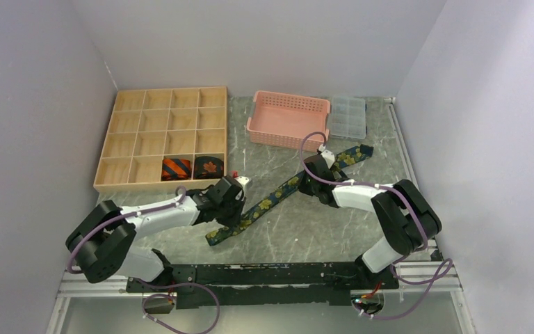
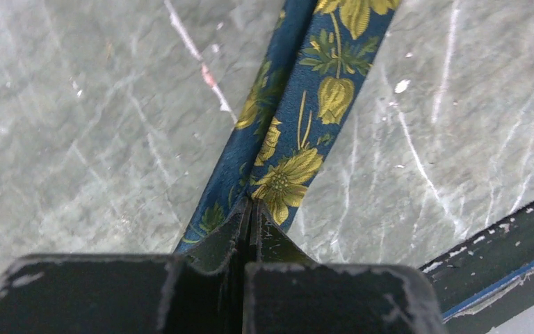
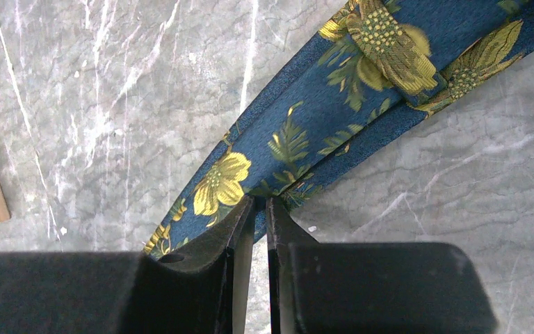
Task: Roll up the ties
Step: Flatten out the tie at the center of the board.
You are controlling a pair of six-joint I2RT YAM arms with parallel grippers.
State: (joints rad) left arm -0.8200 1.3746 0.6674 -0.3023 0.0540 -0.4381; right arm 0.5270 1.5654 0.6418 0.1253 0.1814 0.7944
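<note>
Pinching floral tie (image 1: 278, 195) at its lower end: left gripper (image 2: 252, 216), clamped tight | right gripper (image 3: 259, 209) nips its upper stretch | tie lies diagonally, right of wooden divider tray (image 1: 131, 186) | striped tie (image 1: 176, 168), leaf tie (image 1: 208, 167) rolled in tray's front row (neighbouring compartments)

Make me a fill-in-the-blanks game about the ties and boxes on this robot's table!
The left gripper and right gripper both pinch the floral tie, whose flowers are ____.
The wooden tray holds ____ rolled ties.
The basket is ____.
Missing words: yellow, two, pink.
</note>
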